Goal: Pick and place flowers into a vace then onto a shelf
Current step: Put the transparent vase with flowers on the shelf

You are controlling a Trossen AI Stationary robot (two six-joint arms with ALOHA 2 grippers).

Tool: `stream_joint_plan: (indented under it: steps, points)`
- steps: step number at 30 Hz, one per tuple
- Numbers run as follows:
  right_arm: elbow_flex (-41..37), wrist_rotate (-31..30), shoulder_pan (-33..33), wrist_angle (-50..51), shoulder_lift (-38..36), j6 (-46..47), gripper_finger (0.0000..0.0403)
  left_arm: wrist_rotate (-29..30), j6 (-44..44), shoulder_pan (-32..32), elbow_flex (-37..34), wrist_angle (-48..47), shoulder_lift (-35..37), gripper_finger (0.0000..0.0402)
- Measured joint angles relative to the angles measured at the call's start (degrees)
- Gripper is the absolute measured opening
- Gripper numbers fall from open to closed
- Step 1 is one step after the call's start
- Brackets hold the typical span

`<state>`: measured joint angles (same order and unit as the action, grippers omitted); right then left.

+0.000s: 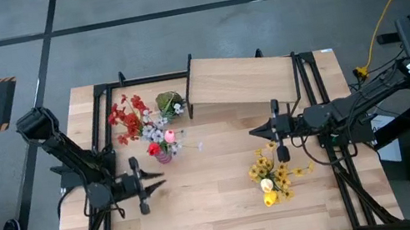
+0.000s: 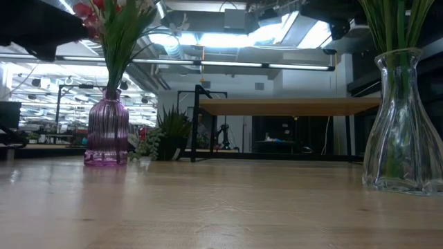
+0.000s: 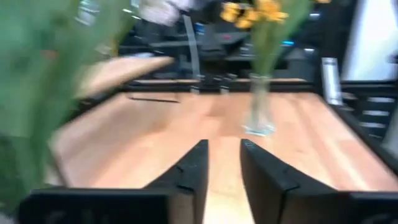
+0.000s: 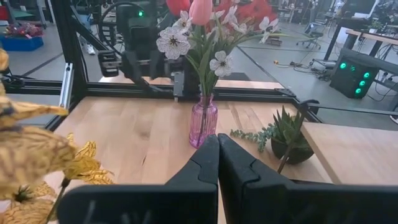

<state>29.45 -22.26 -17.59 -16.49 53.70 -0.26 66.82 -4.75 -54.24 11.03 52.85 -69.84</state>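
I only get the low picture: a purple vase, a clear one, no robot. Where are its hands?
Observer: From above, the left gripper hovers beside the purple vase, open and holding nothing.
Operator: And the other one?
Observer: The right gripper hangs between the shelf and the clear vase, shut on nothing.
Operator: I see only stems in that clear vase. What's on top?
Observer: Yellow flowers.

Robotics lab, taped concrete floor (image 1: 130,26), exposed ceiling ducts (image 2: 208,45), distant workstations (image 2: 41,135)
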Motion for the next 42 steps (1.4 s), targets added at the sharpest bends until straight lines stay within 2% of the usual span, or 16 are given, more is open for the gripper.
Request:
stream_joint_plan:
  steps: [3,6,12,16,20,25,29,34,42]
  points:
    - [0.03,0.00,0.00,1.22,-0.78,-0.17,0.0000,-4.88,-3.62,0.00,0.02,-2.19,0.00,0.0043]
    - [1.82,0.00,0.01,8.33,-2.66,-1.21,0.0000,-7.49,-6.67,0.00,0.02,-4.01,0.00,0.0008]
    - [9.34,1.50,-0.24,33.54,-5.77,7.09,0.0000,-7.93,-8.19,0.13,0.02,-4.23,0.00,0.0002]
    - [9.03,6.32,-2.50,40.07,-6.41,11.50,0.0000,-7.90,-8.16,1.50,0.02,-4.21,0.00,0.0002]
    - [6.06,6.73,-7.18,39.75,-7.51,13.22,0.0000,-7.97,-8.10,3.05,0.02,-4.23,0.00,0.0003]
    - [1.33,-0.18,-13.52,40.64,-12.59,20.28,0.0000,-7.97,-8.03,4.17,0.02,-4.23,0.00,0.0002]
    - [-5.20,-0.99,-18.79,33.01,-15.27,23.69,0.0000,-7.56,-8.00,4.20,0.02,-4.20,0.00,0.0002]
    - [-12.27,-3.27,-23.95,22.96,-14.66,24.31,0.0000,-5.89,-8.05,4.22,0.02,-4.20,0.00,0.0003]
    - [-14.69,-5.91,-28.65,14.52,-10.32,24.98,0.0000,-5.96,-9.55,4.20,0.02,-4.21,0.00,0.0003]
